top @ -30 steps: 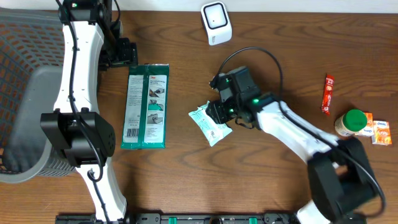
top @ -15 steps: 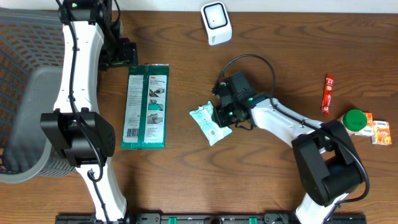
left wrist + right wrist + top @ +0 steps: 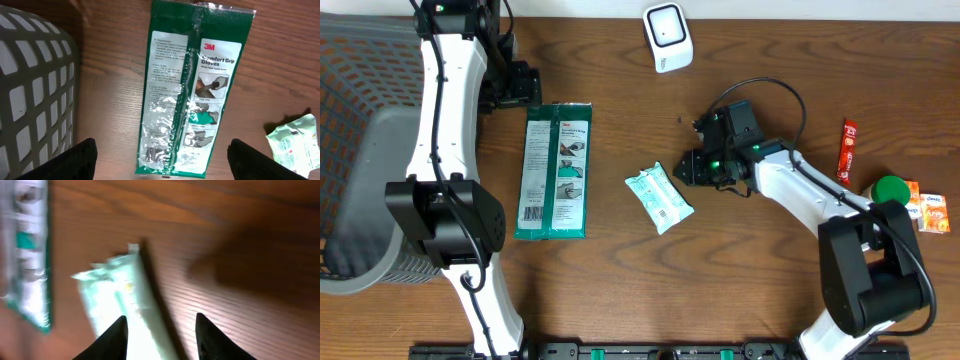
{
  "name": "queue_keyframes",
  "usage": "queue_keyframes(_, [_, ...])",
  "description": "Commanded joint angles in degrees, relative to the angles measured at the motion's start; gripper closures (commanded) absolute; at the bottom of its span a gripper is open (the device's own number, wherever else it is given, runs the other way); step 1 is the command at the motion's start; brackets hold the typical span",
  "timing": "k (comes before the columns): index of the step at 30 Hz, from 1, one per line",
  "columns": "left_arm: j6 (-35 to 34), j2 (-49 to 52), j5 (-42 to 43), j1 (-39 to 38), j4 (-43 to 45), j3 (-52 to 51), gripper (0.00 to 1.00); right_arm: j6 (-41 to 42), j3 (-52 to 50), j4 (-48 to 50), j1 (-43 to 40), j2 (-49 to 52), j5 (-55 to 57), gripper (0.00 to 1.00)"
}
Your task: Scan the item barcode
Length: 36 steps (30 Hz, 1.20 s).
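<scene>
The right hand [image 3: 688, 168] hangs low over the bench [image 3: 760, 290] with its two fingers [image 3: 116, 337] parted. It grips nothing; between them show only bare wood and the edge of a small pale-green pouch [image 3: 660, 199]. The pouch lies flat and askew near mid-bench, just to the left of that hand, and from above a thin gap shows between the two. The right wrist view is blurred, so no print on the pouch can be read there.

The left hand [image 3: 517, 88] is at the far left of the bench, spread wide and empty, above the top end of a long green glove pack [image 3: 557, 170]. The pack lies flat with its printed face up, well apart from the pouch. A grey mesh basket [image 3: 360, 160] sits to its left.

A white scanner [image 3: 667, 37] stands at the far edge, well away from the pouch. Near the right edge lie a red sachet [image 3: 847, 150], a green-lidded jar [image 3: 888, 194] and orange packets [image 3: 928, 212] just beside the jar.
</scene>
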Motion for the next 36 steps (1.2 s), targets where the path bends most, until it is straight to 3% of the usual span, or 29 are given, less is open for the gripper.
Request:
queue_keyframes(1, [-0.09,-1.57,-0.31,0.20,-0.13,-0.07,0.16,-5.77,0.55,2.38,2.51,-2.71,-6.45,0.57])
queue_keyframes(8, [-0.09,-1.57,-0.31,0.20,-0.15,-0.07,0.16,-9.88,0.55,3.23,13.75,-2.60,5.73,0.87])
queue_keyframes(11, [-0.09,-1.57,-0.31,0.20,-0.13,-0.07,0.16,-9.86,0.55,3.67,20.26,-2.51,17.25,0.91])
queue_keyframes(16, [-0.09,-1.57,-0.31,0.20,-0.13,-0.07,0.16,-9.88,0.55,5.90,29.31,-0.59,34.18,0.92])
queue_keyframes(20, [-0.07,-1.57,-0.31,0.20,-0.13,-0.07,0.16,-9.86,0.55,8.44,32.59,3.15,37.99,0.93])
queue_keyframes(23, [-0.07,-1.57,-0.28,0.20,-0.13,-0.07,0.16,-9.77,0.55,8.76,32.41,5.64,40.17,0.99])
queue_keyframes(36, [-0.09,-1.57,-0.28,0.20,-0.13,-0.07,0.16,-1.14,0.55,6.25,23.26,6.32,39.47,0.98])
